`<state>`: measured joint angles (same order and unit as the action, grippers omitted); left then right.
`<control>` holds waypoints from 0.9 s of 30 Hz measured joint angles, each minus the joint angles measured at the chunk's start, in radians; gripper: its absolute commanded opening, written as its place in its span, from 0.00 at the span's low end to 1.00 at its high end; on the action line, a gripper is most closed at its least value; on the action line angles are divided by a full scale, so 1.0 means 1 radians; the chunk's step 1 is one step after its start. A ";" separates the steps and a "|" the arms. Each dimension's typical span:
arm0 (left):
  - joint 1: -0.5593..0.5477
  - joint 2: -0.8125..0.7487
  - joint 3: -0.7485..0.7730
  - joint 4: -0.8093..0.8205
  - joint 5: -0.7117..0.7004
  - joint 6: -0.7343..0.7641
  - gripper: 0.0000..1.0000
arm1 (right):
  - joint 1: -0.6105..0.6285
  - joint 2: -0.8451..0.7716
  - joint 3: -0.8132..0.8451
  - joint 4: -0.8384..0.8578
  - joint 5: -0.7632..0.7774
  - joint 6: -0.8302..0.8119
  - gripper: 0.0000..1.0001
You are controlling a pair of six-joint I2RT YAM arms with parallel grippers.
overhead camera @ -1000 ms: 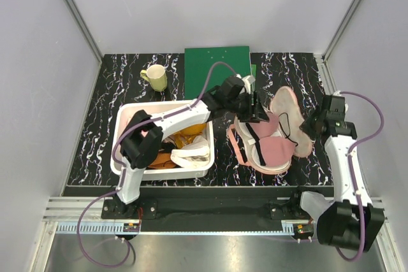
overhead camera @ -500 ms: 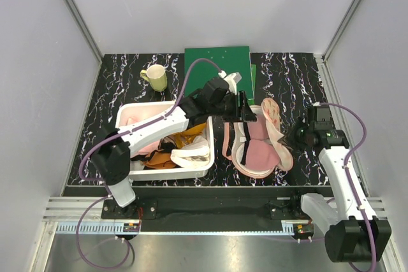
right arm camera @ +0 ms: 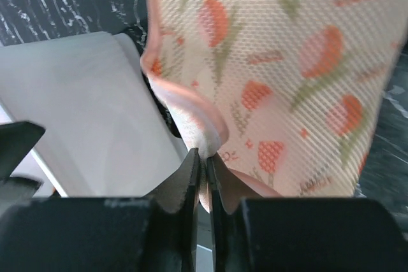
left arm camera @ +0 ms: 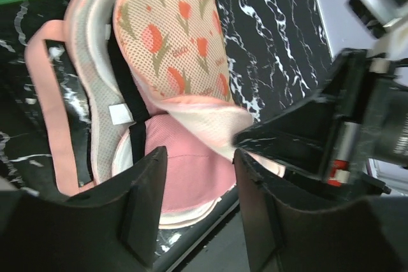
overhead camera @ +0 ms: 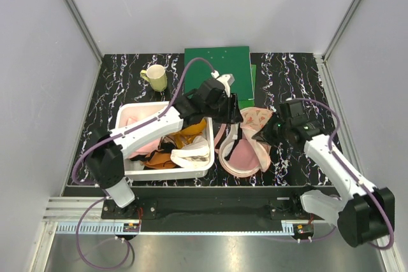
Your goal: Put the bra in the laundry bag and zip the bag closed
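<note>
Bra point(left arm camera: 185, 179) in the half-folded laundry bag point(left arm camera: 172, 36) — flap edge tight in the right gripper point(right arm camera: 204, 157) — left gripper point(left arm camera: 196, 160) agape, empty.

cream laundry bag point(left arm camera: 172, 36) with red-green tulip print, dusty-pink bra point(left arm camera: 188, 170), black white-veined table point(left arm camera: 274, 23), green board point(overhead camera: 217, 62)

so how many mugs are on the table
1. The mug stands at the back left of the table, beyond the white bin; the bin's clothes pile could hide another.

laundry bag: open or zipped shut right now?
Open. The laundry bag has its tulip-print flap only partly folded over, the flap's edge pinched in the right gripper, and the bra shows underneath.
</note>
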<state>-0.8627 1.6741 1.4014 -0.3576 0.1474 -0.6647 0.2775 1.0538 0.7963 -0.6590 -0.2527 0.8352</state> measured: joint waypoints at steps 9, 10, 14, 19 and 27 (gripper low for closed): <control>0.039 -0.096 -0.053 -0.014 -0.003 0.054 0.50 | 0.114 0.304 0.002 0.262 0.005 0.105 0.21; 0.039 -0.107 -0.074 -0.010 0.007 0.060 0.50 | 0.114 0.326 0.002 0.274 0.006 0.105 0.21; 0.019 -0.158 -0.187 0.036 0.055 0.082 0.51 | 0.114 0.338 0.002 0.303 0.011 0.101 0.08; -0.104 -0.171 -0.278 0.134 0.082 0.116 0.72 | 0.109 0.298 -0.004 0.310 0.035 0.092 0.07; -0.315 -0.152 -0.378 0.254 -0.086 0.220 0.86 | 0.042 0.158 -0.039 0.277 0.033 0.092 0.07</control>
<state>-1.1778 1.5223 1.0229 -0.1036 0.0612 -0.4450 0.3195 1.2121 0.7574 -0.3824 -0.2199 0.9276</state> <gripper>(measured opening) 0.798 0.081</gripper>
